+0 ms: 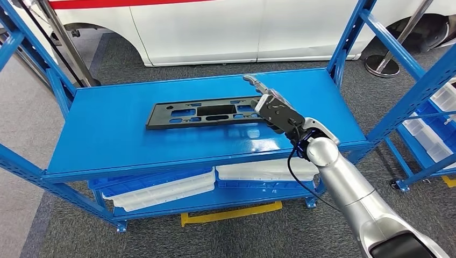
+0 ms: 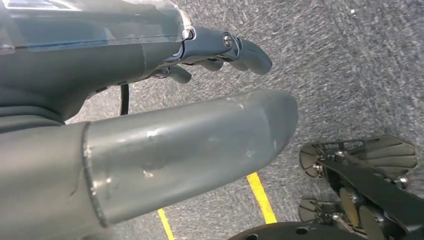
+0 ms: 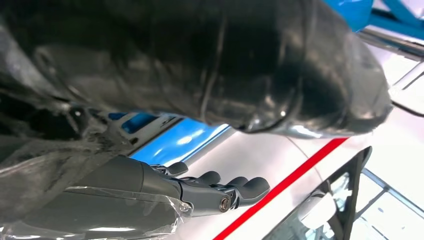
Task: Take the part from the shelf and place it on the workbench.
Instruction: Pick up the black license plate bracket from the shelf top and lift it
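A flat black part (image 1: 204,114) with several cut-outs lies lengthwise on the top board of the blue shelf (image 1: 161,145). My right hand (image 1: 274,110) is at the part's right end, its thumb low at that end and its fingers raised clear above it. In the right wrist view the right hand (image 3: 150,190) shows a wide gap between the thumb and the dark fingers (image 3: 240,190), with the blue shelf board (image 3: 185,140) beyond. My left hand (image 2: 150,75) hangs over the grey floor and holds nothing, its fingers (image 2: 245,50) loosely stretched out.
Blue uprights (image 1: 352,32) frame the shelf on both sides. White and blue trays (image 1: 161,188) sit on the lower board. A white car body (image 1: 215,27) stands behind. A second rack with white bins (image 1: 435,129) is at the right, and a stanchion base (image 1: 383,64) beyond it.
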### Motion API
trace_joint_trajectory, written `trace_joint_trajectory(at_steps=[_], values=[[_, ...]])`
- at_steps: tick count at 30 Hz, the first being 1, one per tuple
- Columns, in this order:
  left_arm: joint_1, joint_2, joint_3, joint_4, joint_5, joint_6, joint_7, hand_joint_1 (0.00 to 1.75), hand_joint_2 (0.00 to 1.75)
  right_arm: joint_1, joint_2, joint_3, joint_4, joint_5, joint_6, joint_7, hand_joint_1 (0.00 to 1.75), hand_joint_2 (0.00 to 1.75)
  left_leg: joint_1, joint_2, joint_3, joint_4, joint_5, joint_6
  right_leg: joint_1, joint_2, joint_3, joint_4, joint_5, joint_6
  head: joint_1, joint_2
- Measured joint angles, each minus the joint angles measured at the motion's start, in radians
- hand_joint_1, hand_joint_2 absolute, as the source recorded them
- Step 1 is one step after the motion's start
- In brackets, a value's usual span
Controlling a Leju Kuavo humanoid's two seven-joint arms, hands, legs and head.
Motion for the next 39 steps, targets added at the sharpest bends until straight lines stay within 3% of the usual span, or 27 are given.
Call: trace_joint_trajectory(at_steps=[15,39], values=[[0.001,-0.007,-0.006,0.002,0.000,0.012,-0.038,0.00,0.00,0.089,-0.034,-0.011,-0.093,-0.006,0.016,-0.036,0.00,0.00,0.000,0.000,0.000,0.000,0.000,0.000,0.000,0.000,0.000,0.000,0.000,0.000,0.000,0.000],[-0.005,-0.008,-0.014,0.023,-0.003,0.010,-0.056,0.00,0.00,0.124,-0.051,-0.034,-0.117,-0.019,0.032,-0.050,0.00,0.00,0.000,0.000,0.000,0.000,0.000,0.000,0.000,0.000,0.000,0.000,0.000,0.000,0.000,0.000]])
